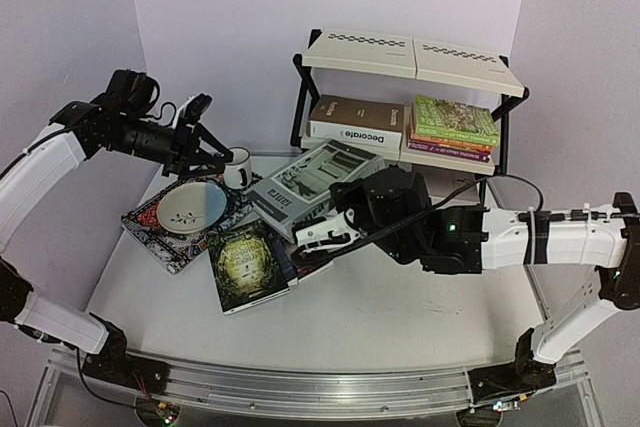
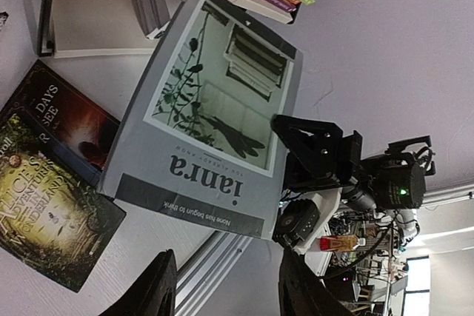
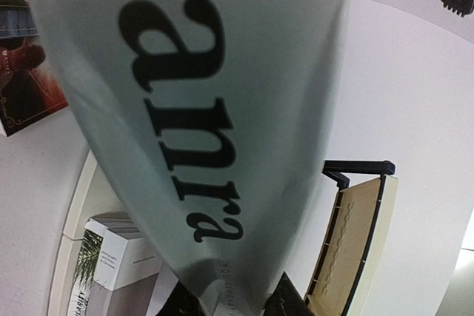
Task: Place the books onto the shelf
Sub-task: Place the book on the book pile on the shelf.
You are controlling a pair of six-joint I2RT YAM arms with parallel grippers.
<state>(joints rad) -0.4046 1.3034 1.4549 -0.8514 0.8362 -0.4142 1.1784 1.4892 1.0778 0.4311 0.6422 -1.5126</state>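
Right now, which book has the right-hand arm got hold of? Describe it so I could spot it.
Find the black-framed shelf at the back of the table; loose books lie in front of it. The one tilted up, its near edge in the right gripper, is the grey-white book. Unlike its dark neighbours, it shows a pale window photo and the bold word "ianra".

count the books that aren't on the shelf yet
4: the grey-white ianra book mid-table; the dark green Alice book flat at the near side; a dark red-and-black book partly under both; a patterned book beneath the plate.
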